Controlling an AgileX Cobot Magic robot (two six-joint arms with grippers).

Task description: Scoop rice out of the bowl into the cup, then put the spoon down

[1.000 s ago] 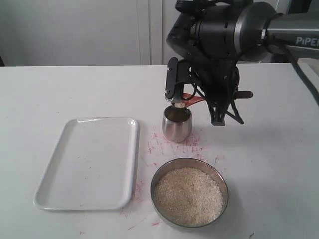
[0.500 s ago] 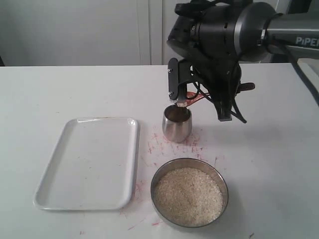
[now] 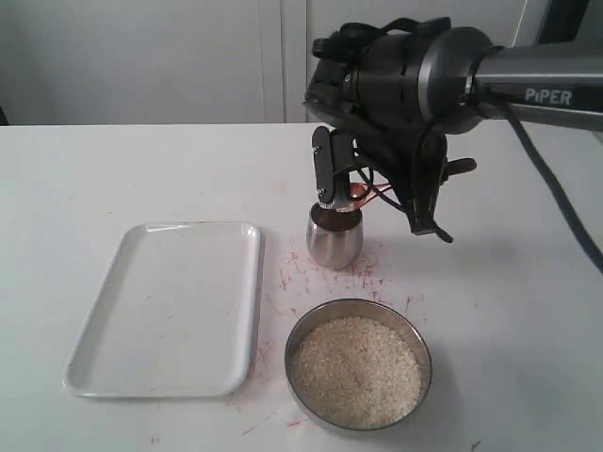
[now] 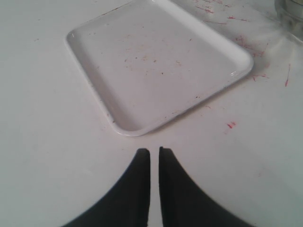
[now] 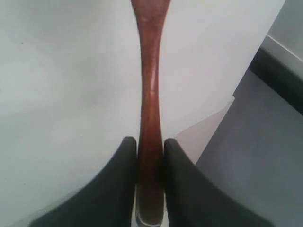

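The left end effector hangs over the table just short of the white tray, its fingers pressed almost together on nothing, so it takes no part. Right of the tray stands the cup, upright among red smears. The spoon is poised at its mouth, so the step in hand looks like tipping a scoop in. Whether grains are falling is too small to tell. The right end effector pinches the spoon's handle. The bowl, near the cup and closer to the camera, holds plenty of rice. Next comes a clean lift off the cup's thin rim without nudging it. Bare table lies open to the right.
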